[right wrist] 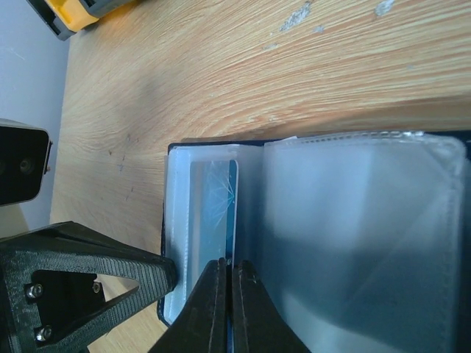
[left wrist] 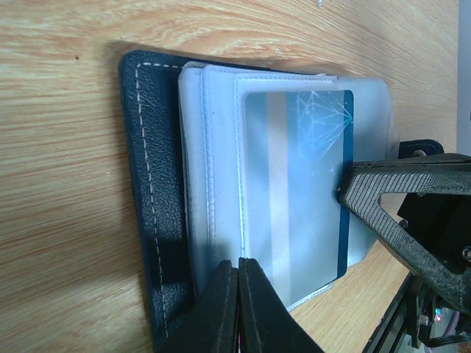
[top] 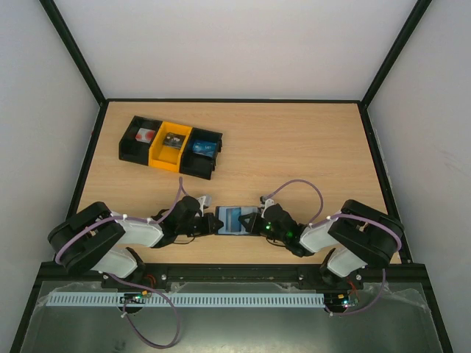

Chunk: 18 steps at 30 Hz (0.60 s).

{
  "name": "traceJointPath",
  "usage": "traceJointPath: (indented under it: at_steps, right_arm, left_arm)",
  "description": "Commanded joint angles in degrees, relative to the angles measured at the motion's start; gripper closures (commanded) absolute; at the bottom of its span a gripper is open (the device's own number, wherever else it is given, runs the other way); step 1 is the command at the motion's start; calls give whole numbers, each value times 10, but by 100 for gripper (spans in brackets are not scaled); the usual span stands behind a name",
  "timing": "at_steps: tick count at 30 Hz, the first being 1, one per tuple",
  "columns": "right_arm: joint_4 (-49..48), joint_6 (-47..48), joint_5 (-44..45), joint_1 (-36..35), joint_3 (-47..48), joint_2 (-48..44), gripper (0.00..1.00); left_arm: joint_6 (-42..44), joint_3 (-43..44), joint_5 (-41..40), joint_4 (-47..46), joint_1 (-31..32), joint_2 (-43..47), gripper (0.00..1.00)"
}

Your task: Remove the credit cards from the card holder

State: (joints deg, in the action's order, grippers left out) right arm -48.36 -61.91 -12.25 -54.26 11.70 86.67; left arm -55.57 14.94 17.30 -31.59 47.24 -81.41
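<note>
The card holder (top: 237, 220) lies open on the wooden table between my two grippers, black stitched cover (left wrist: 147, 184) underneath and clear sleeves (right wrist: 353, 235) fanned on top. A blue credit card (left wrist: 302, 184) with a pale stripe and white line pattern sits in the top sleeve. My left gripper (left wrist: 239, 268) is shut on the near edge of the sleeves. From the opposite side, my right gripper (right wrist: 230, 266) is shut on the card's blue edge (right wrist: 233, 220). One of its fingers (left wrist: 383, 191) shows in the left wrist view, touching that edge.
A row of bins stands at the back left: a black one (top: 140, 140) with a red-and-white item, a yellow one (top: 171, 145), and a black one (top: 202, 152) with something blue. Black frame rails border the table.
</note>
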Motion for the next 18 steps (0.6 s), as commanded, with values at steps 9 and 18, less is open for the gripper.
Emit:
traceJointPath:
  at_steps: [9, 18]
  right_arm:
    - [-4, 0, 3, 3, -14, -21, 98]
    - [-20, -43, -7, 7, -17, -31, 98]
  left_arm:
    - [0, -14, -12, 20, 1, -2, 97]
    - [-1, -13, -12, 22, 1, 1, 97]
